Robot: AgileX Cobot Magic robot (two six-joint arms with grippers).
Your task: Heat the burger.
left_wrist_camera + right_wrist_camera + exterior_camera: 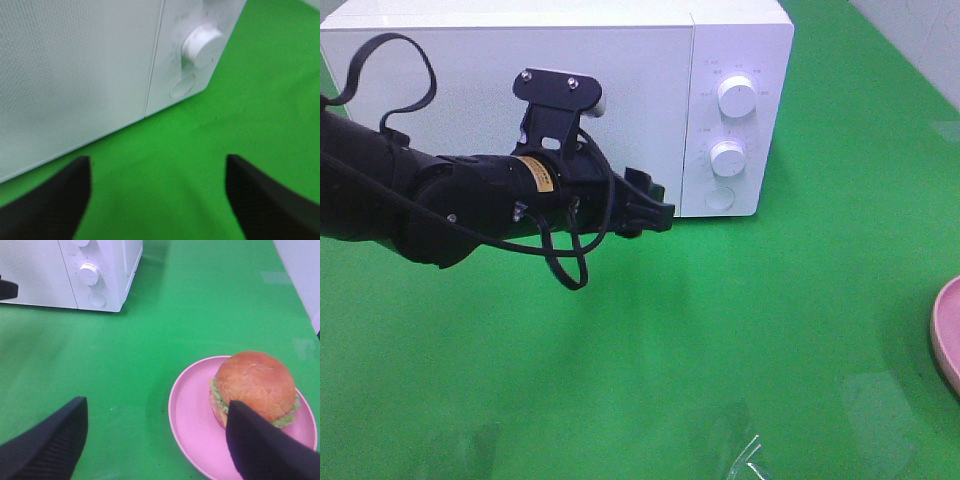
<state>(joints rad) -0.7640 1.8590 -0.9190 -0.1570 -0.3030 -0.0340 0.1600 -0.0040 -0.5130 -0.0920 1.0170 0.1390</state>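
L jaws: wide apart in wrist view, nothing btwn them; only the two dark fingers (pixel 47 200) show, tips cut off by frame edge.
L gripper (pixel 655 212): in front of microwave door, near its lower right corner; gap btwn jaws hard to read from the high cam, arm body blocks most of it.
R jaws: wide apart, empty; fingers (pixel 40 445) cropped at frame edge, one finger overlaps part of the burger in view.
R gripper (pixel 155 440): not seen in high cam; hangs above the cloth, apart from the plate.
Burger (pixel 255 385): on pink plate, toward the side away from the microwave; brown bun, green lettuce at edge; lower part hidden behind R finger.
Pink plate (pixel 192 410): holds only the burger; in high cam just a sliver at the right edge (pixel 948 335), burger out of frame there.
Microwave (pixel 500 90): white, door shut, inside can't be seen; left end hidden by L arm.
Knobs: upper (pixel 736 95) and lower (pixel 727 158) on right panel, round button below; panel print too small to read.
Table (pixel 720 350): green cloth; clear plastic scrap at near edge, cut off.
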